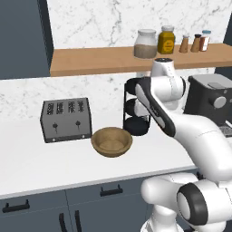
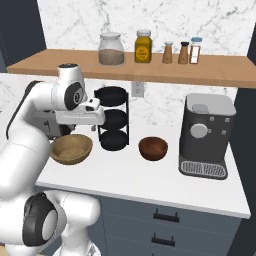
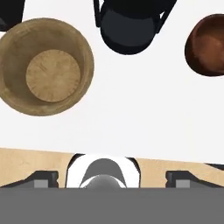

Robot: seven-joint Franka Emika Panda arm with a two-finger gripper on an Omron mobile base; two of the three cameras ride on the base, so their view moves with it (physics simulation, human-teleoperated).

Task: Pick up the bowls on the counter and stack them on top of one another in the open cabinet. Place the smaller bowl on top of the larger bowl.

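A: Bowls first, nearest to farthest. The larger bowl (image 1: 111, 142) sits on the desk (image 1: 54, 167) at lower centre of the left base view, just right of the toaster (image 1: 66, 119). The smaller bowl (image 2: 153, 148) rests at centre of the right base view, between the black rack (image 2: 113, 118) and the coffee machine (image 2: 206, 135). Both are still on the desk, apart from each other.

B: And the gripper (image 2: 95, 111)?

A: It hangs above the desk at left centre of the right base view, jaws spread wide, nothing between them. In the hand view the tan bowl lies upper left, the dark one upper right.

B: So how should the step go?

A: I'd judge the tan bowl goes first, since it belongs underneath. Shift over its rim, come down straight, pinch one wall of the thick rim, then lift clear of the toaster and rack before reaching the open cabinet (image 1: 90, 61) at the top of the frame, away from the jars (image 1: 156, 43).

B: Any labels?

A: The amber jar has one, but it's too small to read.
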